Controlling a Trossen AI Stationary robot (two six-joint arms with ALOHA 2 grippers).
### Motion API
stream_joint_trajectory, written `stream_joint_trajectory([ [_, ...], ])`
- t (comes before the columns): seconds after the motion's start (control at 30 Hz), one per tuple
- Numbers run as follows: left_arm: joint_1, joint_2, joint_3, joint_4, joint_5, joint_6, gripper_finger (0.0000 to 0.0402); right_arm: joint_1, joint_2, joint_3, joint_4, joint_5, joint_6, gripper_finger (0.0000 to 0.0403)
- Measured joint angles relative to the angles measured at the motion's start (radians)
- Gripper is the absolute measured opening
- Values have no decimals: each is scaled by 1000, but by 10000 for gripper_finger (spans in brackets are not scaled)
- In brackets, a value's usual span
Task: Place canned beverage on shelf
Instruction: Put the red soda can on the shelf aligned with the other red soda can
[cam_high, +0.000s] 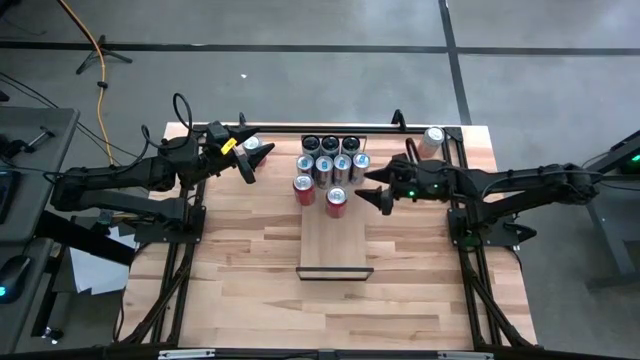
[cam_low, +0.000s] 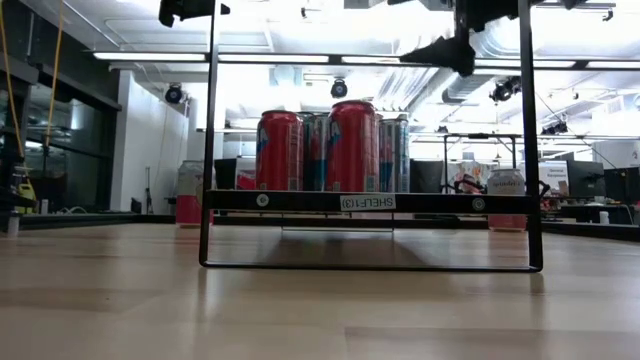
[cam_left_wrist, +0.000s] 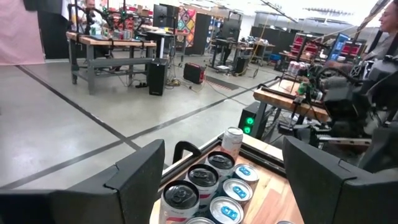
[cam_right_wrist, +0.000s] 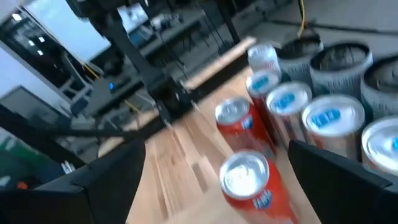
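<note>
Cans (cam_high: 330, 165) clustered on shelf (cam_high: 335, 245), 2 red cans (cam_high: 337, 202) frontmost

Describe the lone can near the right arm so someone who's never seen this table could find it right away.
Start at the pale wooden shelf in the middle of the table, with cans clustered at its far end. Go from that cluster toward the table's far right corner, just behind the open right gripper. The silver can stands there alone, off the shelf, apart from the packed group.

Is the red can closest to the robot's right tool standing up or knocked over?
Standing up. The red can shows its round silver top from above, and in the low view it stands tall on the shelf. The open right tool is beside it, not touching.
</note>
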Motion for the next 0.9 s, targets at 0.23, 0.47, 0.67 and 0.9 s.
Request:
stream_joint_trajectory([
  [0.23,0,0,0,-3,19,-51,278,0,3,0,125,36,5,382],
  [0.47,0,-1,0,-9,29,-51,278,17,5,0,81,-21,-30,288],
  [0.67,0,-29,0,-121,81,-56,278,41,5,0,-54,-43,-34,34],
  [0.9,-14,-13,-62,-414,158,-244,238,66,71,0,-205,-31,17,8],
])
